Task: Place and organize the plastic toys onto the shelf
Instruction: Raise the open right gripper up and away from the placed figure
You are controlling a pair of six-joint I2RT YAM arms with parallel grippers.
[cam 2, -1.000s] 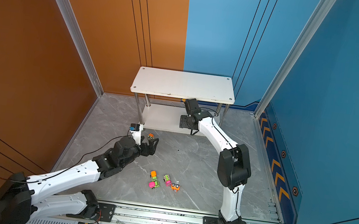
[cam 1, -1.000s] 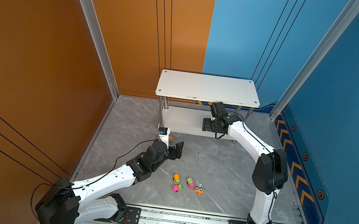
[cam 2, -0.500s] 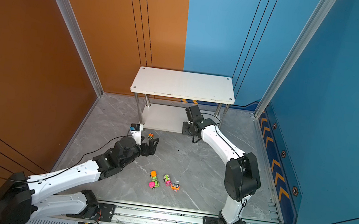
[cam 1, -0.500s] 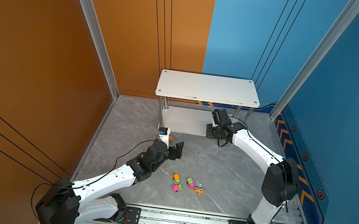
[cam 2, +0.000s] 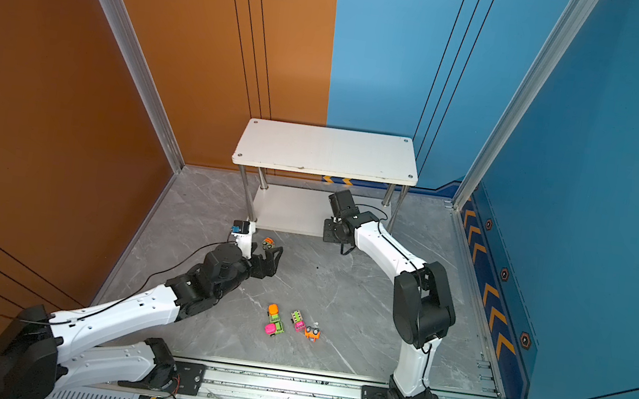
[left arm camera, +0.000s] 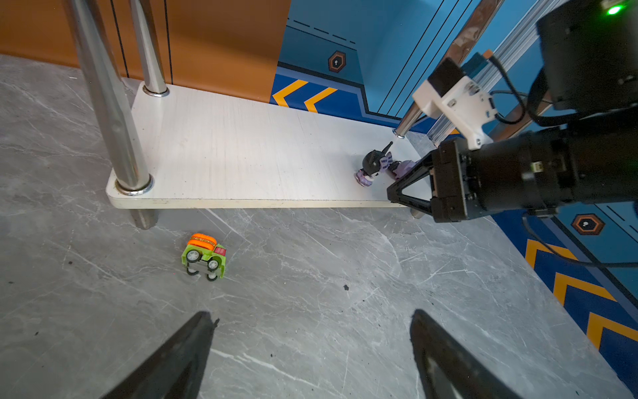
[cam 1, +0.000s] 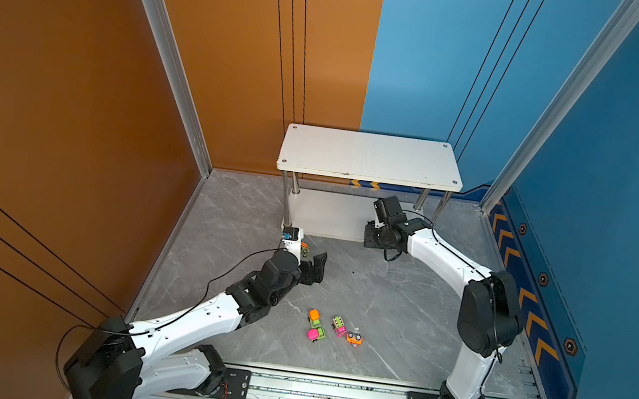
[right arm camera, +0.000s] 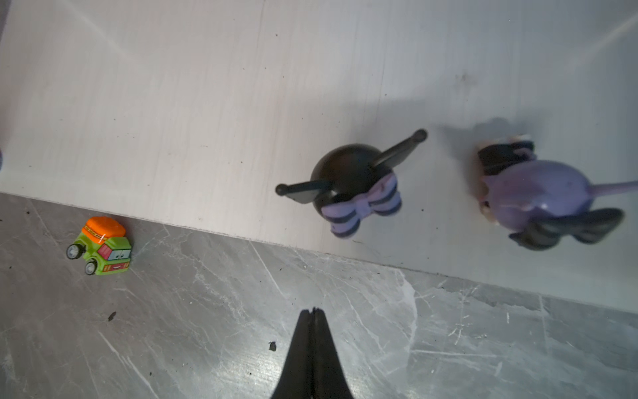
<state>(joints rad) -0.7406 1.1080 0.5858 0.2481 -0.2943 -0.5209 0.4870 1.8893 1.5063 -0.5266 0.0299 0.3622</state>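
Plastic toys (cam 1: 339, 325) are scattered: four cars (cam 1: 316, 334) grouped in the middle of the tabletop (cam 1: 401, 295), a green-and-orange car (left arm camera: 204, 255) just in front of the shelf (left arm camera: 241, 155) by its chrome post (left arm camera: 114, 114), and two figurines (right arm camera: 352, 176) on the lower board near its front edge. The right gripper (right arm camera: 312, 312) is pinched shut on nothing, just off that edge. The left gripper (left arm camera: 312, 314) gapes wide, empty, short of the lone car. It looks tipped over, so I'd straddle its body squarely, close gently, and lift clear of the post.
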